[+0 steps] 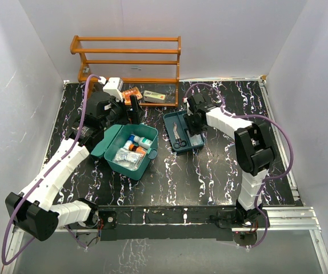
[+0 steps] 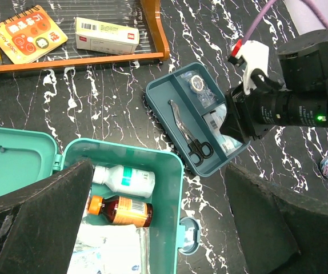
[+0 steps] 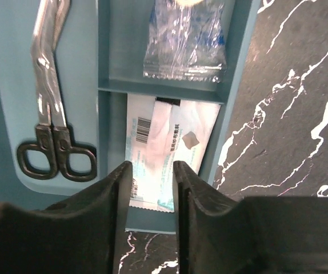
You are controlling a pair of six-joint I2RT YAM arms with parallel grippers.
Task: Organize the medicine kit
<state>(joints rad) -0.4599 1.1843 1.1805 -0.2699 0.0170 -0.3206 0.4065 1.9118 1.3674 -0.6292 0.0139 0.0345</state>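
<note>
The teal-green medicine kit (image 1: 143, 169) stands open at centre left, its lid (image 1: 103, 147) folded back to the left. In the left wrist view the kit (image 2: 172, 188) holds a white bottle (image 2: 124, 180), a brown bottle with an orange cap (image 2: 121, 210) and white packets (image 2: 110, 251). My left gripper (image 1: 134, 114) hovers over the kit's far edge, wide open and empty (image 2: 158, 228). My right gripper (image 1: 194, 127) hangs low over the dark teal tray (image 1: 170, 123). Its fingers (image 3: 152, 171) stand a narrow gap apart above a white packet (image 3: 164, 142).
The tray (image 3: 238, 85) also holds scissors (image 3: 52, 114) and a clear bag (image 3: 184, 40). The orange wooden rack (image 1: 127, 63) stands at the back, with an orange booklet (image 2: 28, 33) and a white box (image 2: 106, 35) on its bottom shelf.
</note>
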